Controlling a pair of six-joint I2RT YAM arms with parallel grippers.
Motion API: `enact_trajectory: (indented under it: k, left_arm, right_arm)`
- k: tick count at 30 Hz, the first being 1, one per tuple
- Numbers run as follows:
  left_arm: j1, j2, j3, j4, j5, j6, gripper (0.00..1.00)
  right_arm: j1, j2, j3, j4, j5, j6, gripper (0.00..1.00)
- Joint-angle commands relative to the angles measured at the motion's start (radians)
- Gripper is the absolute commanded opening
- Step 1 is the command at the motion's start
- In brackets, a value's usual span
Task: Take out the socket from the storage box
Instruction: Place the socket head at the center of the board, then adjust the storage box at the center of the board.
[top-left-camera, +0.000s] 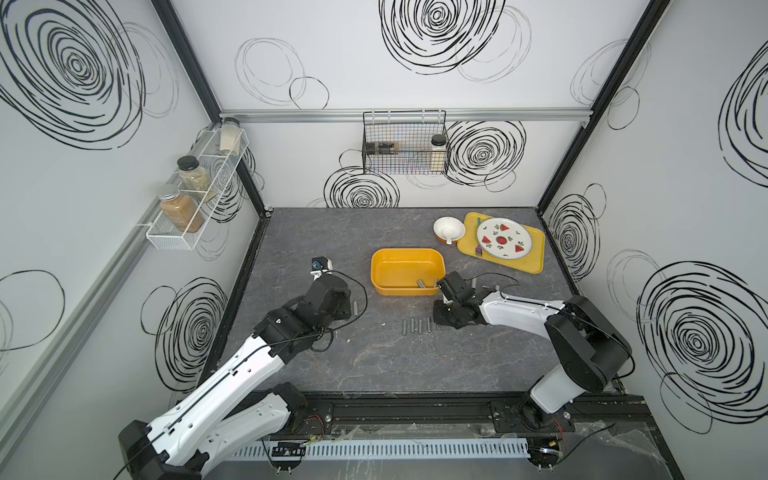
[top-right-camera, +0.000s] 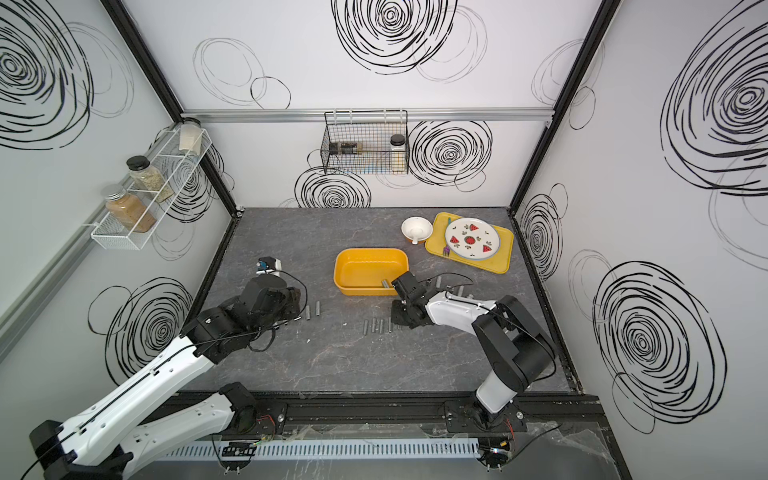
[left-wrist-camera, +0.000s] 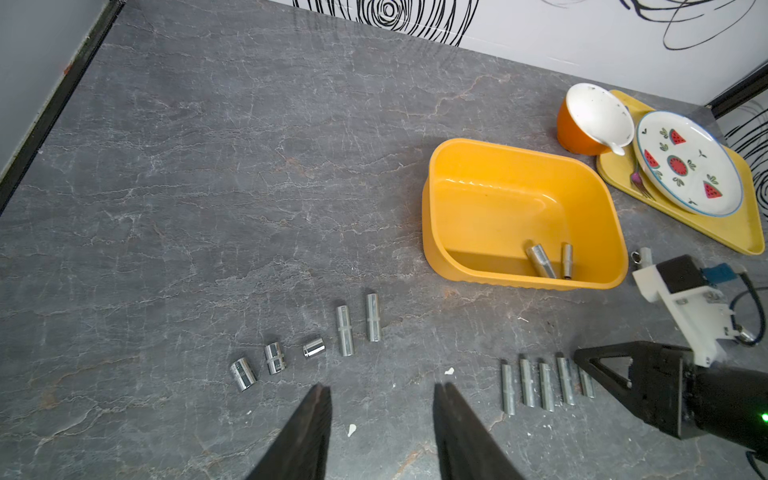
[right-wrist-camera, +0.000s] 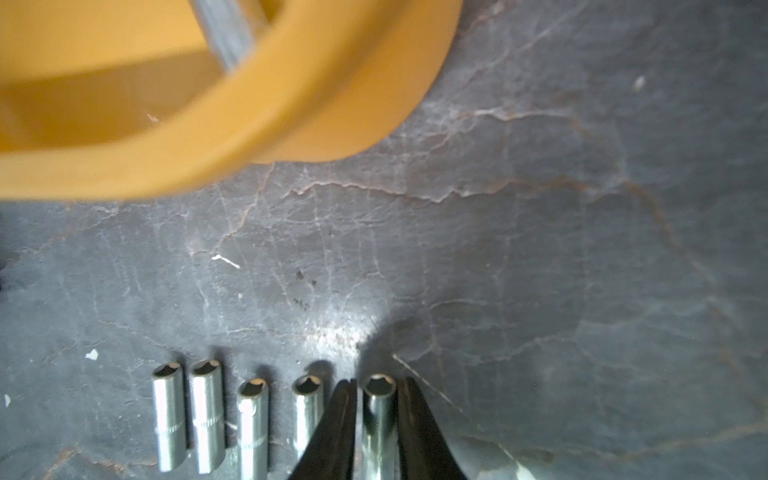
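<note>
Open tabletop (top-left-camera: 324, 232) beyond the storage box (top-left-camera: 403, 268); socket rows (left-wrist-camera: 527, 382) crowd nearer side.

We see a slim chrome steel socket (right-wrist-camera: 378, 424) lying flat between the jaws of the right gripper (right-wrist-camera: 380, 380), a sliver of gap on either side, its hex mouth pointing away from them. Four matching sockets (right-wrist-camera: 251, 424) lie parallel just beside the jaws. Ahead of them the deep yellow-orange plastic storage box (right-wrist-camera: 291, 124) stands upright, with two more chrome sockets (left-wrist-camera: 540, 262) resting in its corner nearest the jaws.
</note>
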Motion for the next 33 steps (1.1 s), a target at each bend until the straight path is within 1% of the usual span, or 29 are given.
enact_trajectory:
  k: [1,9,14,20,24,28,33]
  left_arm:
    - [0.015,0.008,-0.01,0.032,0.012,0.011,0.48]
    - [0.027,0.012,-0.012,0.035,0.026,0.017,0.48]
    - [0.028,0.008,-0.012,0.036,0.026,0.017,0.48]
    - [0.027,0.002,-0.013,0.036,0.027,0.017,0.48]
    - [0.028,0.001,-0.014,0.035,0.025,0.016,0.48]
    - [0.028,-0.001,-0.015,0.035,0.025,0.016,0.48]
    - [0.027,-0.002,-0.015,0.036,0.024,0.016,0.48]
  right_arm:
    - [0.004,-0.007,0.021,-0.056,0.033,-0.013,0.24]
    - [0.004,-0.082,0.054,-0.113,0.066,-0.033,0.3]
    - [0.003,-0.088,0.121,-0.167,0.139,-0.061,0.34]
    - [-0.011,-0.014,0.28,-0.235,0.244,-0.141,0.4]
    - [-0.056,0.048,0.375,-0.244,0.24,-0.175,0.44]
    - [-0.105,0.142,0.479,-0.282,0.217,-0.198,0.44]
    - [-0.145,0.203,0.528,-0.276,0.214,-0.201,0.44]
